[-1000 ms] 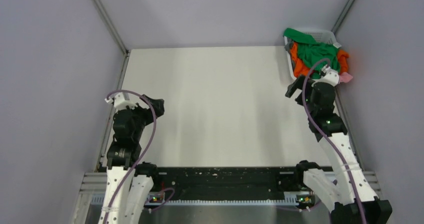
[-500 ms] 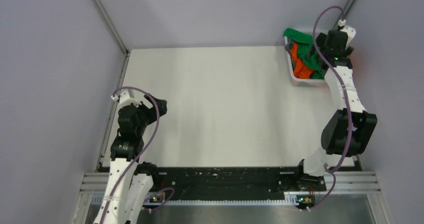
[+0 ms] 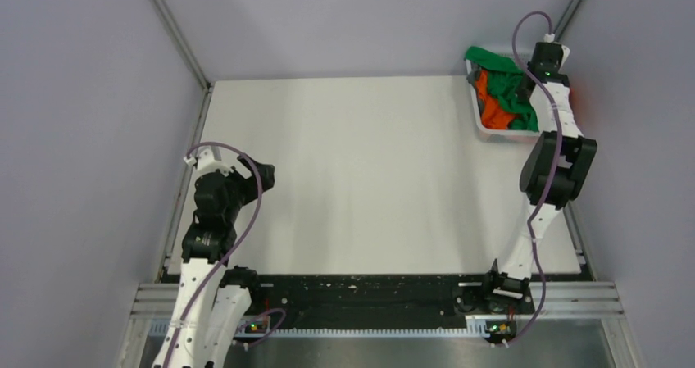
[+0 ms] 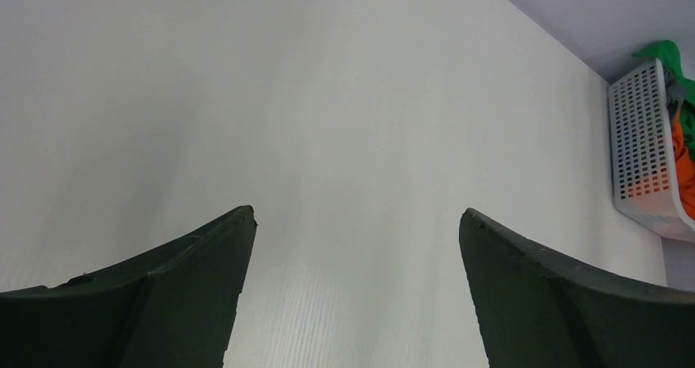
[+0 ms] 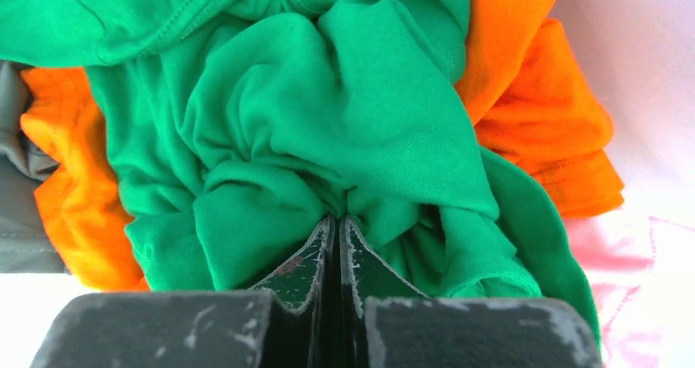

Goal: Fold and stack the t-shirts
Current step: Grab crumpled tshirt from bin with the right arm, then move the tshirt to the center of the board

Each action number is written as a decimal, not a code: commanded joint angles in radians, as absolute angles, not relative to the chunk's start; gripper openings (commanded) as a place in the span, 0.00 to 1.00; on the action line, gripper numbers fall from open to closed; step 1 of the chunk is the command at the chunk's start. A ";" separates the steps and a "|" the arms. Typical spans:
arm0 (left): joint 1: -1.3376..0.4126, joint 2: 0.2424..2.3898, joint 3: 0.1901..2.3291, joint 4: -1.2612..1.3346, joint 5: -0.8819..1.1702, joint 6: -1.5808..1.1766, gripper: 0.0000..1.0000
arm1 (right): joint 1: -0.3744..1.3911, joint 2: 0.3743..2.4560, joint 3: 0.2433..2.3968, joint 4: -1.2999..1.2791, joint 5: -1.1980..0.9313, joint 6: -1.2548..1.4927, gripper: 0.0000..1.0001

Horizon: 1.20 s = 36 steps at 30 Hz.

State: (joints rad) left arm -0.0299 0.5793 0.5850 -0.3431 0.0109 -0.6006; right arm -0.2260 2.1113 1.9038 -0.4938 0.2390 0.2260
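Note:
The t-shirts lie bunched in a white lattice basket (image 3: 483, 130) at the table's far right corner. A bright green t-shirt (image 3: 494, 60) is on top, over an orange one (image 3: 490, 106). In the right wrist view my right gripper (image 5: 338, 218) is shut, and folds of the green t-shirt (image 5: 352, 97) gather into its tips. Orange cloth (image 5: 541, 97), pink cloth (image 5: 623, 253) and grey cloth (image 5: 20, 212) lie around it. My left gripper (image 4: 356, 214) hangs open over bare table at the near left (image 3: 264, 174), holding nothing.
The right arm (image 3: 557, 151) stretches along the table's right edge up to the basket. Grey walls close in the white table (image 3: 352, 179) on three sides. In the left wrist view the basket (image 4: 643, 155) sits far off at the right.
The right arm swung from just in front of the basket to over it, reached down and shut its jaws on the green t-shirt. The left arm barely shifted.

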 commanded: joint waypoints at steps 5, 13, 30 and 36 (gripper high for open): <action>-0.030 0.578 0.589 -0.288 0.043 -0.595 0.99 | -0.235 1.940 2.122 -0.507 0.071 0.162 0.00; -0.031 0.548 0.591 -0.288 0.072 -0.602 0.99 | -0.209 1.753 2.198 -0.476 -0.216 0.198 0.00; -0.030 0.493 0.610 -0.339 0.066 -0.645 0.99 | 0.433 1.490 2.090 -0.270 -0.636 0.275 0.00; -0.030 0.455 0.662 -0.495 -0.027 -0.681 0.99 | 0.457 1.245 1.600 -0.244 -0.279 0.293 0.01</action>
